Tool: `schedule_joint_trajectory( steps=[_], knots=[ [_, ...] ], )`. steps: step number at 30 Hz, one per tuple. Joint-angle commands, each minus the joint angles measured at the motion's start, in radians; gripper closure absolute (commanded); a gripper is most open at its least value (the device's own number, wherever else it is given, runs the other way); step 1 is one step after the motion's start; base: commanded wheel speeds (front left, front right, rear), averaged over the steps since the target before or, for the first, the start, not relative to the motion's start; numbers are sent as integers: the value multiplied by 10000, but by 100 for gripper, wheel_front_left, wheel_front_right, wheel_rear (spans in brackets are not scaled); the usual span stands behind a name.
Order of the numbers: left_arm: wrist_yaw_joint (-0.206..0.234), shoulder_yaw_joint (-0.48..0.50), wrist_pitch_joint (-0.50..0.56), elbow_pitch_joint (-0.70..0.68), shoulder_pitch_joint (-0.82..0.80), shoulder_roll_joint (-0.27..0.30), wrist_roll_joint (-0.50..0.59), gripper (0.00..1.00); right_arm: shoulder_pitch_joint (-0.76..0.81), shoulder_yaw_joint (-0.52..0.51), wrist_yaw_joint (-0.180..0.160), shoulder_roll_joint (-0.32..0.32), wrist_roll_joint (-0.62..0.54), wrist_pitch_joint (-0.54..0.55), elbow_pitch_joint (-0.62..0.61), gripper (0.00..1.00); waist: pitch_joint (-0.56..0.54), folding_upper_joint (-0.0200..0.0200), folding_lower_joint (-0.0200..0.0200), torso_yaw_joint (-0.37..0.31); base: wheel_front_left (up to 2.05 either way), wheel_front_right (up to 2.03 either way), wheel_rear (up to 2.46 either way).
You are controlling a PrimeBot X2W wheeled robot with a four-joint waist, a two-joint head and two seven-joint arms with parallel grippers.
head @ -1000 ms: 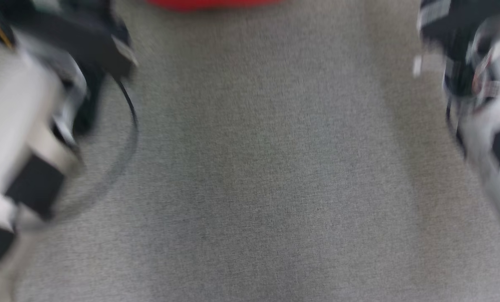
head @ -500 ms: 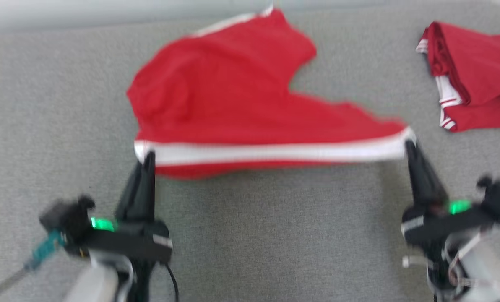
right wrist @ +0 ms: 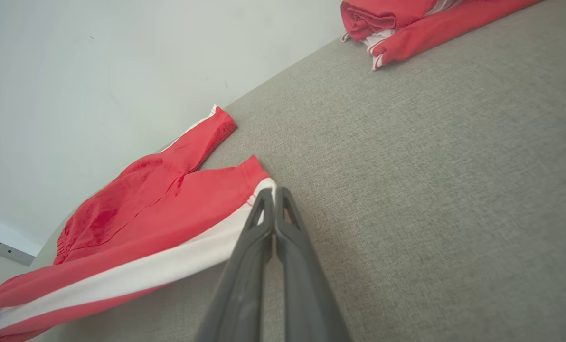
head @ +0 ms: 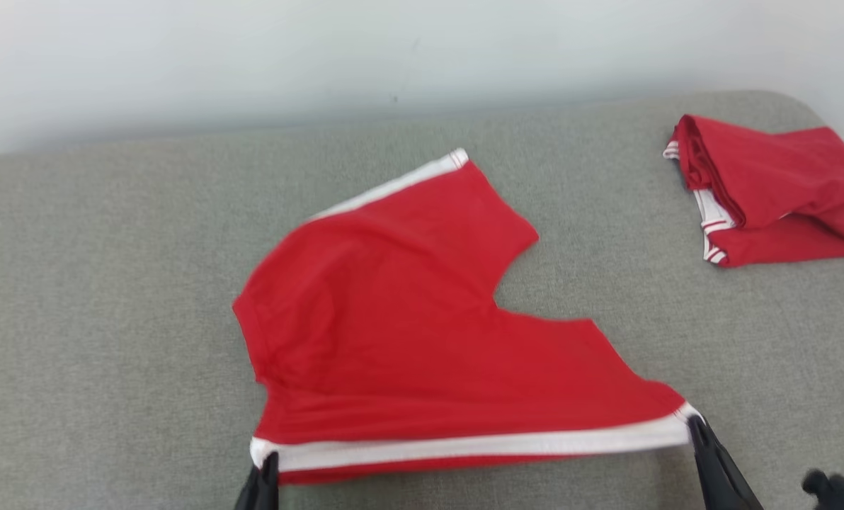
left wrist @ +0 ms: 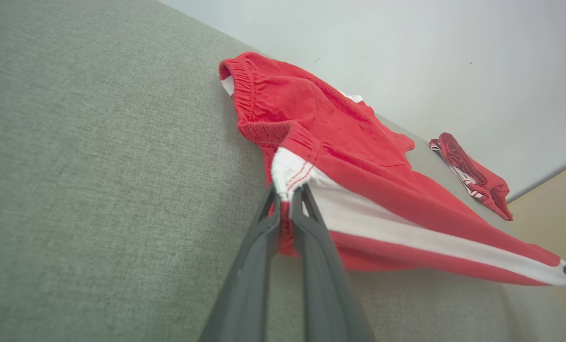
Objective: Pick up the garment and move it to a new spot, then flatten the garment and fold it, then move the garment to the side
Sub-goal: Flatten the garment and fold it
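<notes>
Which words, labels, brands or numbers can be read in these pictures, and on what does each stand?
No text can be read anywhere.
The red shorts show only a plain white stripe; the folded red garment shows only white trim; the grey cushion and the pale wall carry no print.

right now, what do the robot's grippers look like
The left gripper and the right gripper look alike: each has two long, slim, dark grey jaws, matte, tapering to narrow tips, with a slim triangular cut-out near each tip.
</notes>
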Motion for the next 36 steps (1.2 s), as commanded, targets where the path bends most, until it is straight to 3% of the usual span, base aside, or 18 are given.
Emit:
schedule_joint_trajectory(
  steps=[1, 12, 20, 28, 36],
  knots=[
    [55, 326, -58, 47, 244, 83, 171, 100, 268, -441, -82, -36, -24, -21, -64, 100, -189, 3, 2, 81, 0, 0, 0],
    [-57, 124, -57, -722, 129, -181, 830, 100, 209, -1174, -81, 202, -450, 507, -1063, 100, -60, 3, 2, 456, 0, 0, 0],
    [-75, -635, -47, -1137, -776, -218, 1468, 100, -1145, -1205, -61, -22, -647, 1160, -1008, 100, 155, 3, 2, 1112, 0, 0, 0],
    [-76, -409, -47, -748, -2447, -146, 1444, 100, -3661, -708, -61, -434, -927, 1740, 290, 100, 708, 3, 2, 1441, 0, 0, 0],
    [-77, -616, -47, 310, -4039, 89, 1130, 100, -6749, 491, -60, -701, -1255, 2025, 2528, 100, 1363, 3, 2, 1570, 0, 0, 0]
  ],
)
